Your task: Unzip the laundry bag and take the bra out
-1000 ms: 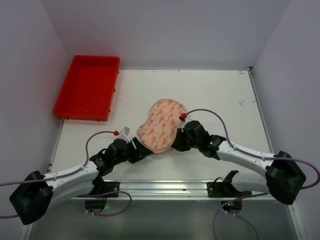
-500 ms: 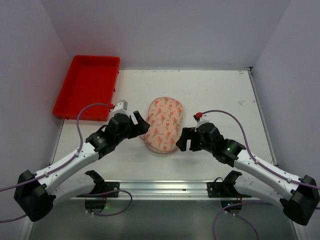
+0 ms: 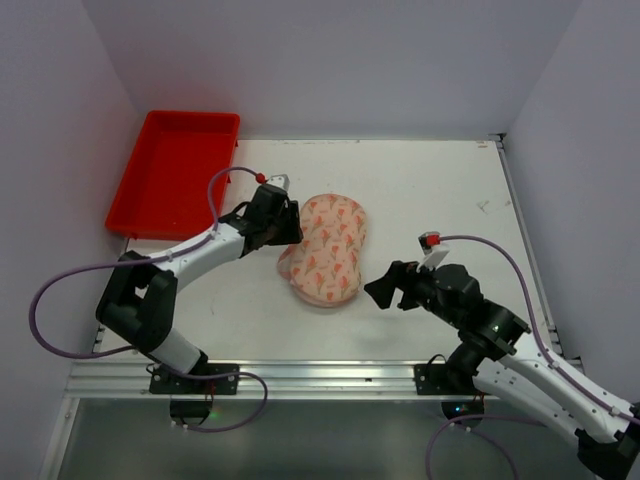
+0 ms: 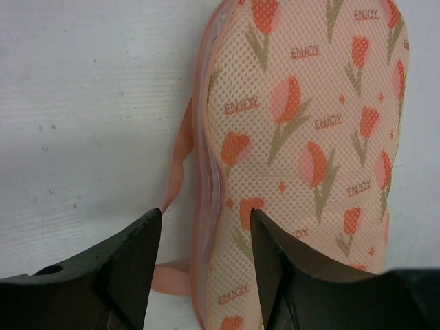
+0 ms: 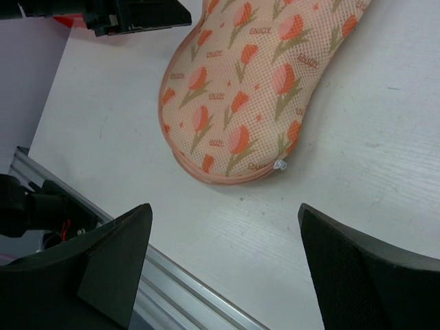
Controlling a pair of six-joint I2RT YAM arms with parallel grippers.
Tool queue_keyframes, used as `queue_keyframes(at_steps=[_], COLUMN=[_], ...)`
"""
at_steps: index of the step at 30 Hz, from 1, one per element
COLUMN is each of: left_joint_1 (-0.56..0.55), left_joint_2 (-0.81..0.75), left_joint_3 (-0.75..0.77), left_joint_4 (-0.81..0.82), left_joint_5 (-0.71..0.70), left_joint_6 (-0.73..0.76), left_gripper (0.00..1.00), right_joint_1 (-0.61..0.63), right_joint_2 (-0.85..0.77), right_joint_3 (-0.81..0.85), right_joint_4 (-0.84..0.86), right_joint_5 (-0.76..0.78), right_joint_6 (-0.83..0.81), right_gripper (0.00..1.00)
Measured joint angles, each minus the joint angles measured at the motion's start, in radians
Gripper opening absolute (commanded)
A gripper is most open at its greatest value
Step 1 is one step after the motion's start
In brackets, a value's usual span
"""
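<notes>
Laundry bag lies flat mid-frame on the white surface, with pale walls around it and a red tray at upper left. The left hand is spread open at the bag's left edge. The right hand gapes wide, near its lower right and apart from it. Only the right wrist view shows a small white tab on the rim. The left wrist and top external views show a pink strap.

White table — two things are on it.
The laundry bag is laid flat near the middle; the red tray is set at the far left corner — well apart from it.
</notes>
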Motion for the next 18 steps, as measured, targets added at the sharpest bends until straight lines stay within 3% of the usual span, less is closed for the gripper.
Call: queue_keyframes(at_steps=[10, 13, 14, 18], left_joint_1=[0.005, 0.005, 0.005, 0.005], left_joint_2=[0.109, 0.126, 0.13, 0.133], left_joint_3=[0.033, 0.033, 0.035, 0.061], left_joint_4=[0.0, 0.0, -0.002, -0.014], left_joint_5=[0.05, 0.055, 0.056, 0.062], left_joint_6=[0.059, 0.065, 0.066, 0.079], left_gripper=[0.37, 0.17, 0.05, 0.0], right_joint_1=[0.0, 0.0, 0.0, 0.0], right_joint_2=[-0.019, -0.012, -0.01, -0.012], right_joint_3=[-0.032, -0.039, -0.04, -0.047], right_joint_4=[-0.003, -0.003, -0.003, -0.003], right_joint_5=[0.0, 0.0, 0.0, 0.0], right_joint_6=[0.013, 0.013, 0.013, 0.013], right_gripper=[0.89, 0.88, 0.88, 0.88])
